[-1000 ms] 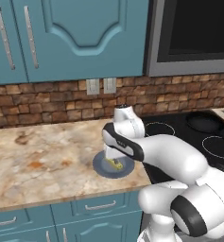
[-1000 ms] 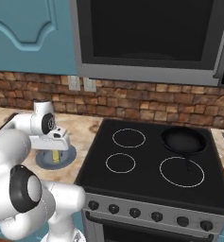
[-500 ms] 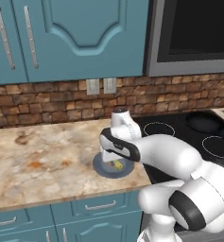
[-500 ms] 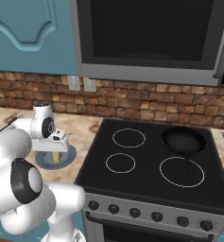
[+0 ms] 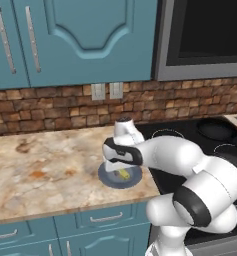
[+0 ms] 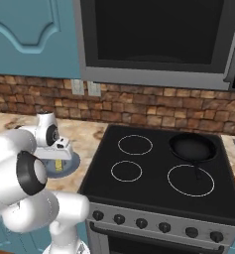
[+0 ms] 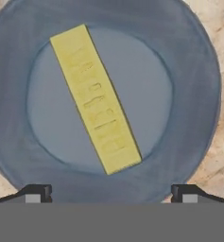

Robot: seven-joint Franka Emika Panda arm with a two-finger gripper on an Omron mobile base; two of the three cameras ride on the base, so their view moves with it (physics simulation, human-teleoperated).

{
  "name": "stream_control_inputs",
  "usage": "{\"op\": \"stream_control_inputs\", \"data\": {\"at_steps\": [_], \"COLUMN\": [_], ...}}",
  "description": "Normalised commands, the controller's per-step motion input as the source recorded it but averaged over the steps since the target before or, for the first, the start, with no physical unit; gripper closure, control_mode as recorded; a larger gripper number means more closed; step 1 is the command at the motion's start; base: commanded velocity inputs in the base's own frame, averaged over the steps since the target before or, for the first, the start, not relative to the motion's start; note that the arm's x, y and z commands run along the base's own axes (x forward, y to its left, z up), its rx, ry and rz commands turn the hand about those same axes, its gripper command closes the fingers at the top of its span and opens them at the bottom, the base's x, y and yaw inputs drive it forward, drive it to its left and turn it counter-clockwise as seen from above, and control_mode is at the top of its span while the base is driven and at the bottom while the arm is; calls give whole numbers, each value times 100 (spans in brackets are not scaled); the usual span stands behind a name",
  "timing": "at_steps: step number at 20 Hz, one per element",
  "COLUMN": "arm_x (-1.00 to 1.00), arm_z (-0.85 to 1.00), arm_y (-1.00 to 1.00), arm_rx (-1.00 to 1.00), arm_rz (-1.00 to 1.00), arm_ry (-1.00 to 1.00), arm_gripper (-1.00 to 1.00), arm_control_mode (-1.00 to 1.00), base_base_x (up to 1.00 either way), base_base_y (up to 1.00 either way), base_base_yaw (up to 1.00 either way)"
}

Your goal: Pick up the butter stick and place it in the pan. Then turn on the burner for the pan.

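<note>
Hand view: the butter stick (image 7: pixel 95 98) is a pale-yellow bar with faint raised lettering down its top, lying slantwise from eleven o'clock to five o'clock in the well of a blue-grey plate (image 7: pixel 193 94). The gripper (image 7: pixel 111 194) hangs right over it, jaws spread wide, nothing between them. The pan (image 6: pixel 192 147) sits on the stove's (image 6: pixel 158 198) two o'clock burner.

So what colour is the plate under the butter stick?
Blue-grey; the flat round plate under the pale-yellow butter stick shows best in the hand view.
</note>
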Motion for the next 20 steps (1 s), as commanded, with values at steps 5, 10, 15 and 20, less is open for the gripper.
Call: {"op": "stream_control_inputs", "data": {"at_steps": [5, 10, 15, 20], "arm_x": [14, 13, 7, 2], "arm_z": [-22, -22, -22, -21], "arm_y": [2, 6, 8, 9], "arm_rx": [0, 0, 0, 0], "arm_rz": [0, 0, 0, 0], "arm_ry": [0, 0, 0, 0], "arm_gripper": [-100, -100, -100, 100], "arm_control_mode": [-100, -100, -100, -100], "base_base_x": [0, 0, 0, 0], "base_base_y": [0, 0, 0, 0], "base_base_yaw": [0, 0, 0, 0]}}
